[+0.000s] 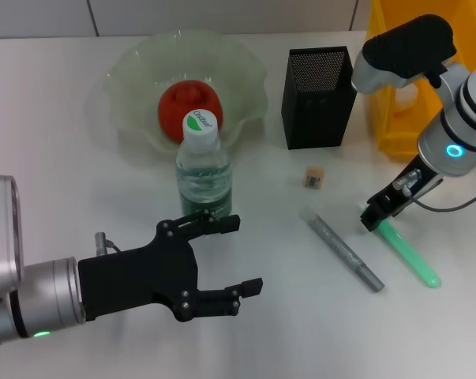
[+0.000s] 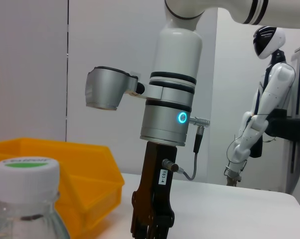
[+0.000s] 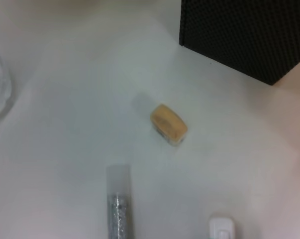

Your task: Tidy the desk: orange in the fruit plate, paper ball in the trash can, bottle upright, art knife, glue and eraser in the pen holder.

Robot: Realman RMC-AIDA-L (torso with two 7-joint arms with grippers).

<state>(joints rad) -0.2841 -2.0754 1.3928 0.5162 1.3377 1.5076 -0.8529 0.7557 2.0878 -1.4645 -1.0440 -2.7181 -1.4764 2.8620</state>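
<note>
From the head view, the left gripper (image 1: 236, 257) hovers low over the table (image 1: 56, 158) with its black fingers spread apart and holding nothing; the bottle (image 1: 202, 162) stands upright just beyond its upper fingertip, and the orange (image 1: 184, 105) sits in the fruit plate (image 1: 245, 75) farther behind that. The right gripper (image 1: 373, 219) points down onto the far end of a green stick (image 1: 410, 253), though whether its fingers are parted cannot be told. To its left lie a grey glitter tube (image 1: 342, 248) and the eraser (image 1: 313, 177), with the pen holder (image 1: 316, 99) beyond them and the trash can (image 1: 391, 103) behind the arm. The left wrist view shows the bottle's cap (image 2: 26, 172) close by, the yellow bin behind it, and the right gripper (image 2: 152, 226) reaching down to the table. The right wrist view shows the eraser (image 3: 168, 123) between the glitter tube (image 3: 118, 204) and a corner of the pen holder (image 3: 244, 35).
</note>
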